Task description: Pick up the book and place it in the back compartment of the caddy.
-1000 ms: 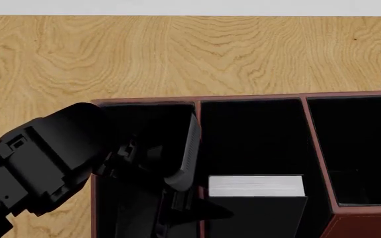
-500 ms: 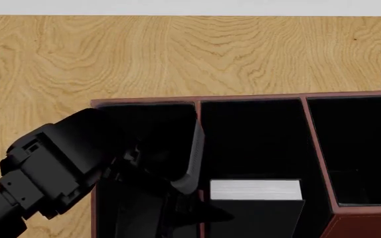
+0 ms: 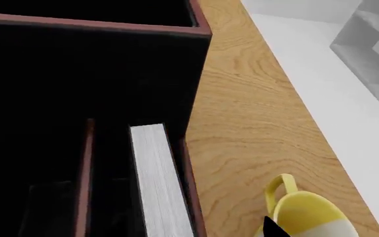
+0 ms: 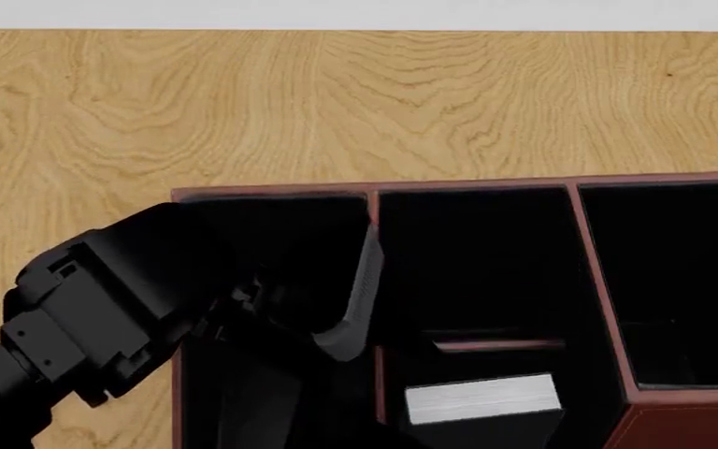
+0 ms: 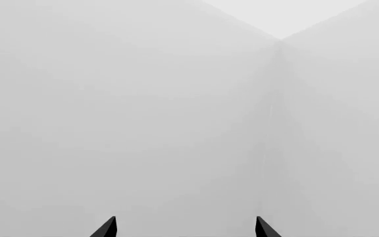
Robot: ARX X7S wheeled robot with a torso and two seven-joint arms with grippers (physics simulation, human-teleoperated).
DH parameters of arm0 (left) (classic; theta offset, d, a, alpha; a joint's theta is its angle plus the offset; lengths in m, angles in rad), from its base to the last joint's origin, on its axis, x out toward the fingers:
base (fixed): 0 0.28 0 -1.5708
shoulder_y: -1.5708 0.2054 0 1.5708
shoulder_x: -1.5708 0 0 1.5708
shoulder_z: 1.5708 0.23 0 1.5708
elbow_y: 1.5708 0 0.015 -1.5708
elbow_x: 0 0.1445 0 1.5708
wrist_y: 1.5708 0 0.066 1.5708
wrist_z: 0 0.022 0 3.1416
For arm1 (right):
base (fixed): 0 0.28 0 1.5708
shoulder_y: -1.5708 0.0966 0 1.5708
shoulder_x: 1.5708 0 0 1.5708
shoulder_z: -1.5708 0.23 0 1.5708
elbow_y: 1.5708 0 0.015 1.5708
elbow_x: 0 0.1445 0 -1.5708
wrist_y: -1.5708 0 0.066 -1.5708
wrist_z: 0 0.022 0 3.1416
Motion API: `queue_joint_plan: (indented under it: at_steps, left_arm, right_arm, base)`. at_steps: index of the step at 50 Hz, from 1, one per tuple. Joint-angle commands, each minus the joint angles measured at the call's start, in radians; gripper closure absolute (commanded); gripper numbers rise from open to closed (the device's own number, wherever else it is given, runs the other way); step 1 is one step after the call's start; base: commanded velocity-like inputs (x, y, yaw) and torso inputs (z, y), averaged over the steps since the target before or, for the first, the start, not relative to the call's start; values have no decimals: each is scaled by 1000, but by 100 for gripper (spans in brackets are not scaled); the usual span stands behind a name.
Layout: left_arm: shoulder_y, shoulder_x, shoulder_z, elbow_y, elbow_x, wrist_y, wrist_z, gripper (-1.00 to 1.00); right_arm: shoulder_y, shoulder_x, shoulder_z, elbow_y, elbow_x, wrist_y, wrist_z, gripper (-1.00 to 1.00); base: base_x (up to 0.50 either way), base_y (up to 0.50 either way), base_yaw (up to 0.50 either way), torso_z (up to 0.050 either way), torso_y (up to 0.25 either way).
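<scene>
Head view: left arm (image 4: 109, 309) angled low over caddy (image 4: 596, 281), beside book (image 4: 481, 398).

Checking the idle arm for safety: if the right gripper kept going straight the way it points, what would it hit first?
Nothing nearby: past the right gripper, its two fingertips apart, only plain pale grey walls show; how far is unclear.

Hidden and cropped

Left gripper (image 4: 334, 374) fingertips just in view at frame edge, open either side of book; book (image 4: 481, 399) covers unseen; mug (image 3: 308, 213) and caddy cropped by frame.
</scene>
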Motion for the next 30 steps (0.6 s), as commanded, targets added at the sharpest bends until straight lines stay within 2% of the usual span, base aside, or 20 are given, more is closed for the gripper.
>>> queue_joint_plan:
  at_steps: [1,12,18,30]
  left_arm:
    - [-34,24,76,-32,-120,46,-134,-100]
    - [-50,24,170,-46,-205,82,-154,-100]
    - [-98,20,165,-17,-238,69,-161,-100]
    - [-168,-50,144,147,-264,17,-230,-100]
  right_arm:
    - [-4,2,0,1,1,-5,1,-100]
    - [-19,4,9,-1,2,-13,1,-100]
    - [-14,8,18,-8,15,-3,9,-100]
    - [-14,10,28,-18,32,-1,16,-100]
  base:
    - [0,-3,-8,0,0]
    - [2,-3,-7,0,0]
    - [2,-3,-6,0,-3]
    - [1,-1,-2,0,0]
